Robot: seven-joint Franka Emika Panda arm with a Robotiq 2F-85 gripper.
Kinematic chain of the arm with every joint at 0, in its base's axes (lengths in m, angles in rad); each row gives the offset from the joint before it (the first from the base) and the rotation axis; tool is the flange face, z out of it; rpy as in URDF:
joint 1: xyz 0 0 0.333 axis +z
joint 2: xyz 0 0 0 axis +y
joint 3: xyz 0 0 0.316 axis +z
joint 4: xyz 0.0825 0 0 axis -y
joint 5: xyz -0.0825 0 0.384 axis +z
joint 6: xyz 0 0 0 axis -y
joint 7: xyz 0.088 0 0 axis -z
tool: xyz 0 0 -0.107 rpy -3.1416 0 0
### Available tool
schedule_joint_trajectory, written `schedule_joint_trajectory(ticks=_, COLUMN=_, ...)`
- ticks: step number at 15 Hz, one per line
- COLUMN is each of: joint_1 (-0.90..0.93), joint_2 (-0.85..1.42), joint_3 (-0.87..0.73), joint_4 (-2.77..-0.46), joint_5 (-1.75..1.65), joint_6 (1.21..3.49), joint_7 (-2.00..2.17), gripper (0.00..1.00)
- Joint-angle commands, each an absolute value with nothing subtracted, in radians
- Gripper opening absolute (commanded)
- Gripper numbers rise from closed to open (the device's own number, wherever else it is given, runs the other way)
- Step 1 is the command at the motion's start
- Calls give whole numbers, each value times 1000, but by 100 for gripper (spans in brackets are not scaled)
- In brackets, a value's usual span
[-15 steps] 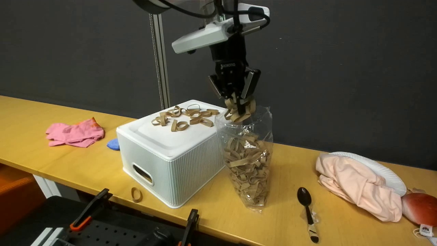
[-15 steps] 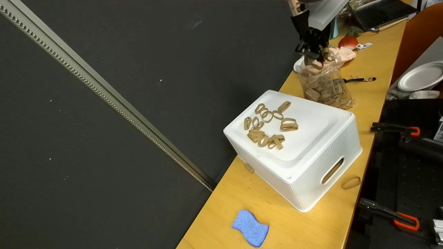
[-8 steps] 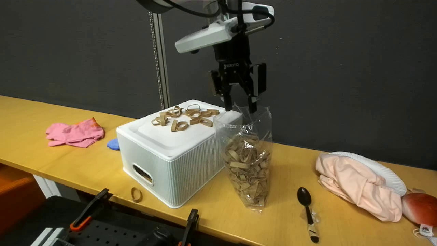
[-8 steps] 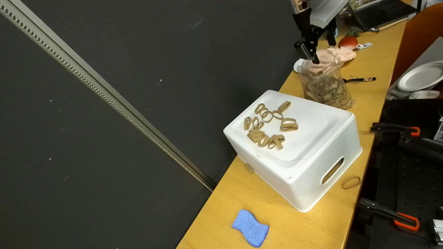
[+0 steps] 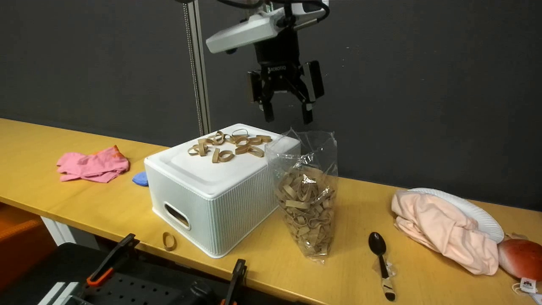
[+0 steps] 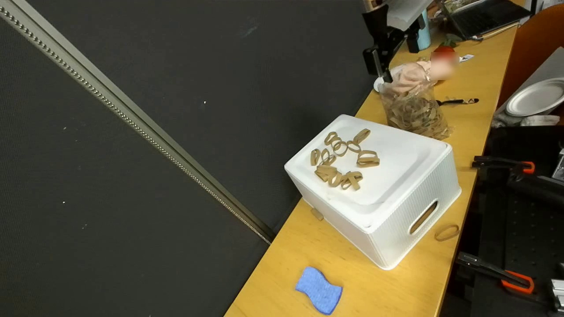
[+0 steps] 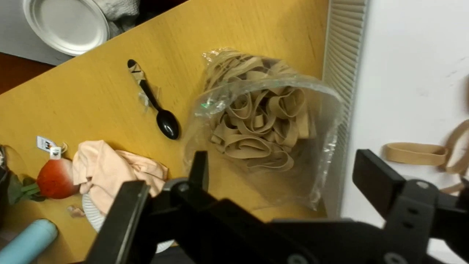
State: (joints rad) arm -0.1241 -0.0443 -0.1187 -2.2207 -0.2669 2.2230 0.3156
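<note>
My black gripper [image 5: 288,117] stands open above the mouth of a clear plastic bag [image 5: 328,169], with nothing between its fingers [image 5: 307,114]. Inside the upright bag is a heap of tan rubber bands [image 5: 307,205], seen through its open mouth in the wrist view. Beside the bag is an upturned white ribbed box [image 5: 245,212]. More tan bands [image 6: 352,179] lie scattered over its top. In the wrist view the fingertips straddle the bag's opening, one over the table side and one over the white box [image 7: 388,91].
On the wooden table [image 5: 351,262] lie a black spoon [image 5: 377,243], a peach cloth [image 5: 444,231] on a white plate [image 5: 478,216], a red plush [image 5: 523,256], a pink cloth [image 5: 93,164] and a blue sponge [image 6: 319,290]. A loose band [image 5: 169,241] lies near the front edge. A dark partition [image 5: 402,106] stands behind.
The gripper has opened and let the bunch of bands drop into the bag. It has then risen and shifted slightly away from the bag's mouth.
</note>
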Motion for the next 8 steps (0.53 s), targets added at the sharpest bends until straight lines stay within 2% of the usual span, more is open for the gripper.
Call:
schedule_joint_trajectory(ticks=1, joint_1=-86, joint_2=-65, joint_3=-80, joint_4=-2207, joint_5=-194, joint_6=2228, joint_7=263, gripper=100)
schedule_joint_trajectory(ticks=8, joint_1=-11, joint_2=-24, joint_3=-13, joint_4=-2155, joint_5=-44, joint_6=2240, joint_7=174, gripper=100)
